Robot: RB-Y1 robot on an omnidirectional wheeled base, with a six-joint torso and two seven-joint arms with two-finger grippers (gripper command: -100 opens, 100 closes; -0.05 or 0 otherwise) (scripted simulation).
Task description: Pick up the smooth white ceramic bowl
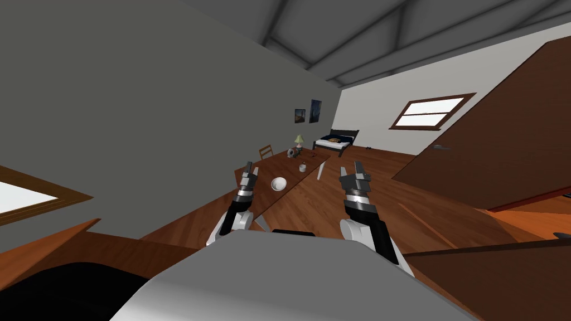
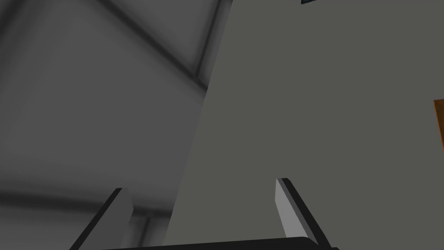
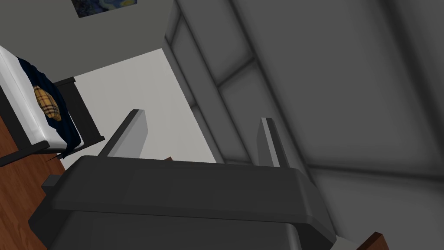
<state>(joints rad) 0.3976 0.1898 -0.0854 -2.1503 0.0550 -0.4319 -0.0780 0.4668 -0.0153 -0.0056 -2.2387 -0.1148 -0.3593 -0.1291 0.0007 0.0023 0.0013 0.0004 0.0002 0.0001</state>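
A long brown bench (image 1: 289, 168) is running down the attic room, and the white bowl (image 1: 279, 183) is sitting on it toward its near end. The left hand (image 1: 248, 167) is hovering beside that end, the right hand (image 1: 350, 167) off the bench's side, both spread and empty. The bowl is looking rigid, glossy and breakable, probably light. I am judging the rim the best hold, one blade inside.

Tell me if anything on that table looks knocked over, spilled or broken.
Nothing stands out. The white bowl sits whole on the wooden table, with the mug and lamp upright beyond it and no spill. The slant is the camera's. The left claw and right claw are open and empty.
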